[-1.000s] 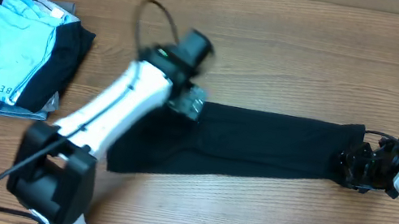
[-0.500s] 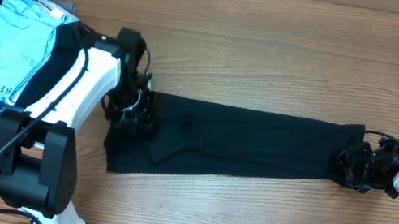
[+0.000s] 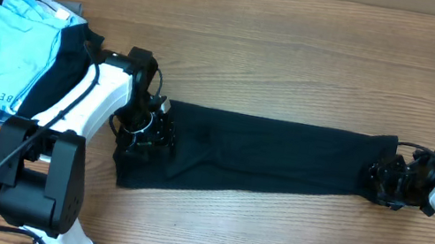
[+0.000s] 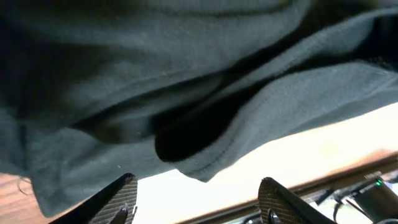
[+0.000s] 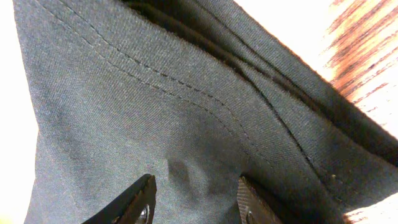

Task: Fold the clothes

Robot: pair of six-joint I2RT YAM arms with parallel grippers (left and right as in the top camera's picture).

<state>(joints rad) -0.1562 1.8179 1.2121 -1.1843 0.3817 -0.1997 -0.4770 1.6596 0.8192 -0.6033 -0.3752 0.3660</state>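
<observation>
Wooden table (image 3: 302, 47) holds folded garments (image 3: 11, 45) left of black T-shirt (image 3: 265, 157).

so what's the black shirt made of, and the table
Black shirt: thin soft cloth, probably a cotton knit, matte; it lies in limp folds and the wrist views show stitched hems. Table: wood or wood-look laminate, I cannot tell which; smooth, with brown grain lines.
</observation>
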